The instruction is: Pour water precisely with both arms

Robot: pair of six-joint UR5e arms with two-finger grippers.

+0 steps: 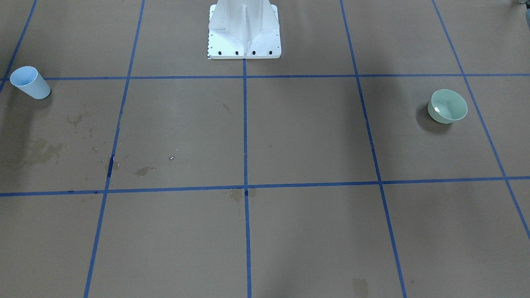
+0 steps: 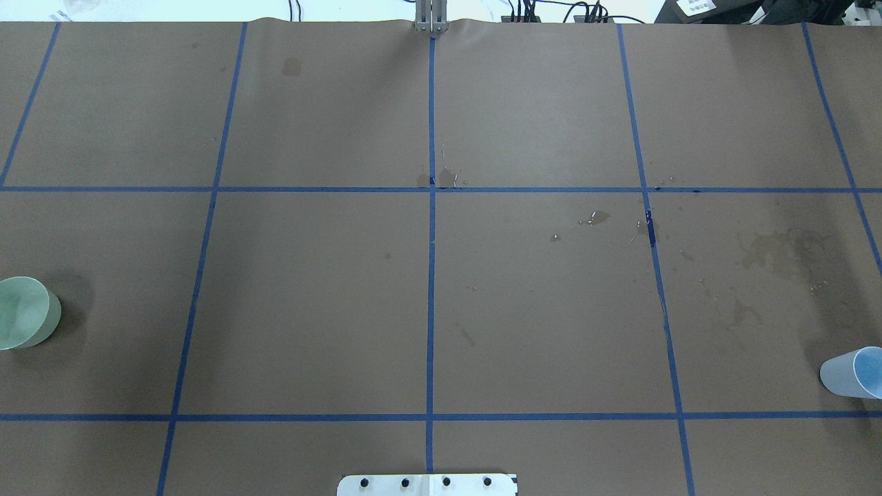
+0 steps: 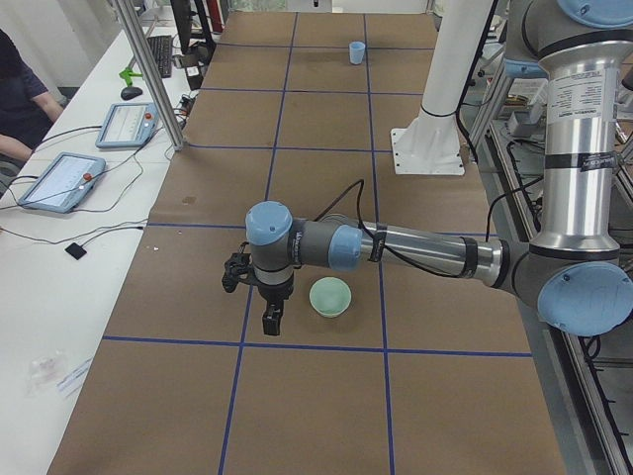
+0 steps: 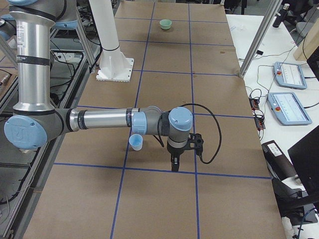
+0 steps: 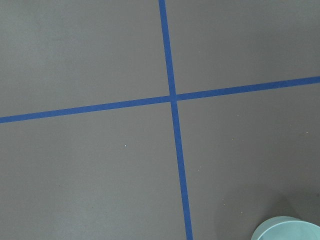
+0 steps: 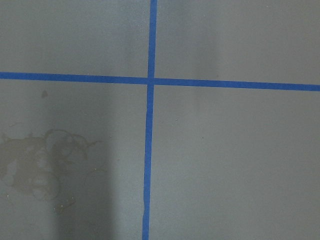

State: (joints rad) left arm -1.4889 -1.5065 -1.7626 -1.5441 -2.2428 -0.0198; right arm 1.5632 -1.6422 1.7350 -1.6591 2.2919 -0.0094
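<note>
A light blue cup (image 1: 30, 82) stands upright at the table's right end, and also shows in the overhead view (image 2: 854, 373). A pale green bowl (image 1: 448, 106) sits at the left end (image 2: 26, 313). My left arm (image 3: 425, 252) reaches out well above the table. Its gripper (image 3: 270, 319) points down just beside the bowl (image 3: 330, 296); I cannot tell if it is open. My right arm (image 4: 99, 119) reaches out well above the table. Its gripper (image 4: 174, 163) hangs beside the cup (image 4: 136, 142); I cannot tell its state. No stream of water shows.
Wet stains (image 2: 778, 248) mark the brown paper near the cup, with smaller spots (image 2: 598, 218) toward the middle. The white pedestal base (image 1: 244, 33) stands at the robot's edge. Tablets (image 3: 59, 178) and cables lie on the operators' side table, behind an aluminium post (image 3: 148, 69).
</note>
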